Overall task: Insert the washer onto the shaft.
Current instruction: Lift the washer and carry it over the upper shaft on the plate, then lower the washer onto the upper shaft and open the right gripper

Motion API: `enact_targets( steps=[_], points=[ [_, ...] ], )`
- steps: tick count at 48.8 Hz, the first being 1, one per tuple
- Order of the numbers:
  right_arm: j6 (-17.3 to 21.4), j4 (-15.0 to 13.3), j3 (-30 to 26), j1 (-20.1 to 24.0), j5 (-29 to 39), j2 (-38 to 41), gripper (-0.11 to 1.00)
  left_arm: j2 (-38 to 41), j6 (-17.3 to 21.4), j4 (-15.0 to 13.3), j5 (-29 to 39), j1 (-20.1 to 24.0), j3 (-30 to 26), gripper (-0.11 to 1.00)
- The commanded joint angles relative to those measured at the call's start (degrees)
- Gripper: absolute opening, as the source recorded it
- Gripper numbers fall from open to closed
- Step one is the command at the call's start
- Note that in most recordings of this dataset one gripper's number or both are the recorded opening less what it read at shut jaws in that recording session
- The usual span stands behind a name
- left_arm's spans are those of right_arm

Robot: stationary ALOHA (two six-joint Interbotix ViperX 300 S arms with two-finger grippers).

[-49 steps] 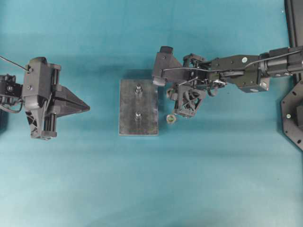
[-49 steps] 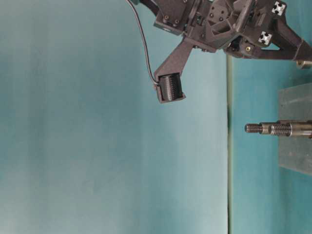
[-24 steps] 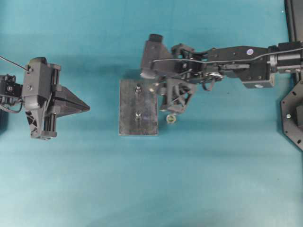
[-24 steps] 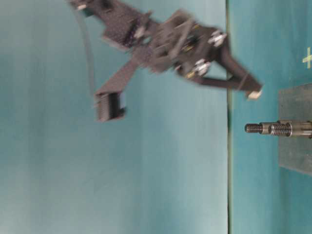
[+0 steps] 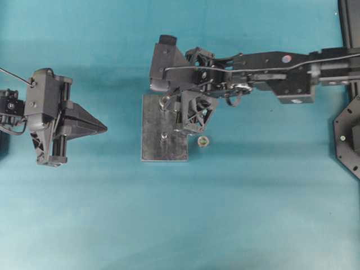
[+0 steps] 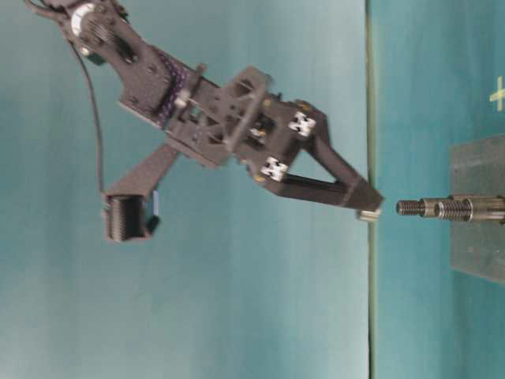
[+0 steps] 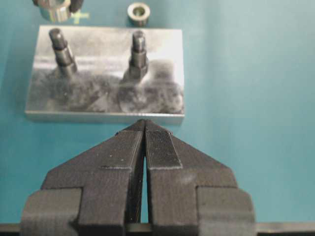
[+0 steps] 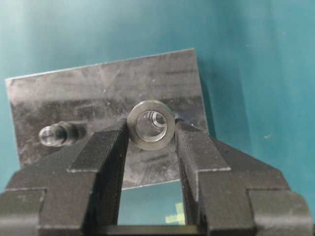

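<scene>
Washer (image 8: 150,125), a small silver metal ring, sits between the jaws of the right gripper (image 8: 150,129), which are partly open and closed on its outer rim. It looks rigid, light and smooth, so I judge it can slip; the rim is the right place to take it, because the hole stays free. Its flat face looks toward the wrist camera, so its short axis seems to point down to the grey metal plate (image 8: 74,93). Through the hole one threaded steel shaft (image 8: 156,118) is visible, so the washer hangs above it, not yet on. Beyond, a second shaft (image 8: 55,133) stands. Farther away, the left gripper (image 7: 144,140) has its jaws fully closed, holding nothing.
</scene>
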Motion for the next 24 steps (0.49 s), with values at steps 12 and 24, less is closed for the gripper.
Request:
enact_targets(
  steps=[12,24],
  points=[
    [0.0,-0.5,-1.7,-0.6,0.0,1.3,0.33,-0.3,0.0,0.1,-0.4,-0.1,-0.6,0.00],
    [-0.4,-1.9,-2.5,-0.6,0.7,2.5,0.33,-0.4,0.3,0.1,-0.4,-0.2,-0.4,0.00]
  ],
)
